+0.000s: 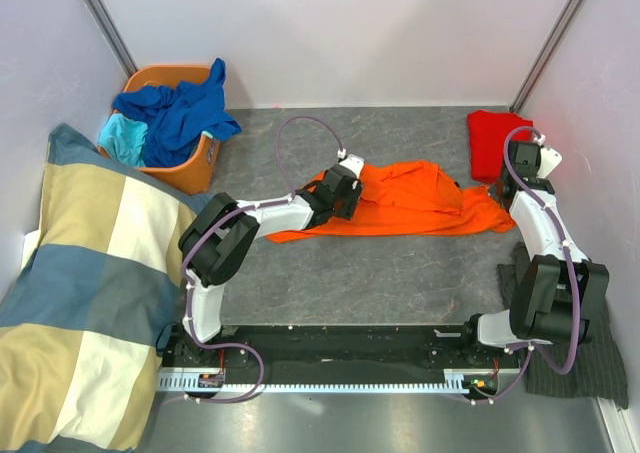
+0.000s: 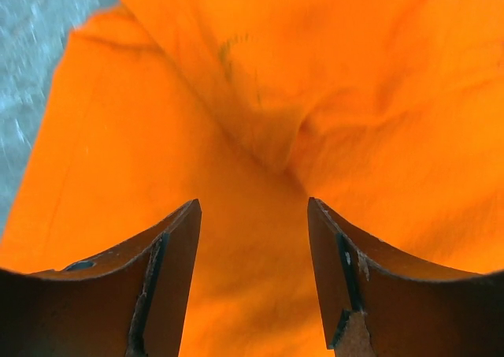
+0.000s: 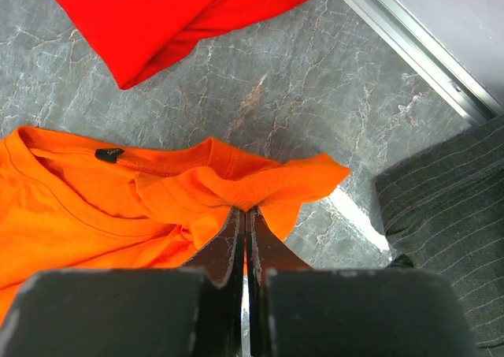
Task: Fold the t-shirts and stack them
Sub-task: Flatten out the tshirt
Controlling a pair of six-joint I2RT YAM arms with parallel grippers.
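Right gripper (image 3: 245, 211) is clamped on the orange t-shirt (image 1: 400, 198) edge. Left gripper (image 2: 252, 203) hangs part-open over it; bite deep before lifting.

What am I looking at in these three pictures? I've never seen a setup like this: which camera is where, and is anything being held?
These are two robot arms bolted at the near edge of a grey table, each ending in a two-finger gripper. The wide picture comes from a fixed camera above and behind them. The other two come from cameras on the wrists, looking past each arm's own fingers.

An orange t-shirt lies spread in the middle and a red t-shirt sits at the far right. A basket at the far left holds blue shirts and a turquoise shirt. A checked blanket lies on the left and a pinstriped cloth at the near right.

The right gripper is shut, pinching the orange t-shirt near its collar. The left gripper is over the shirt's other end, jaws apart, holding nothing.
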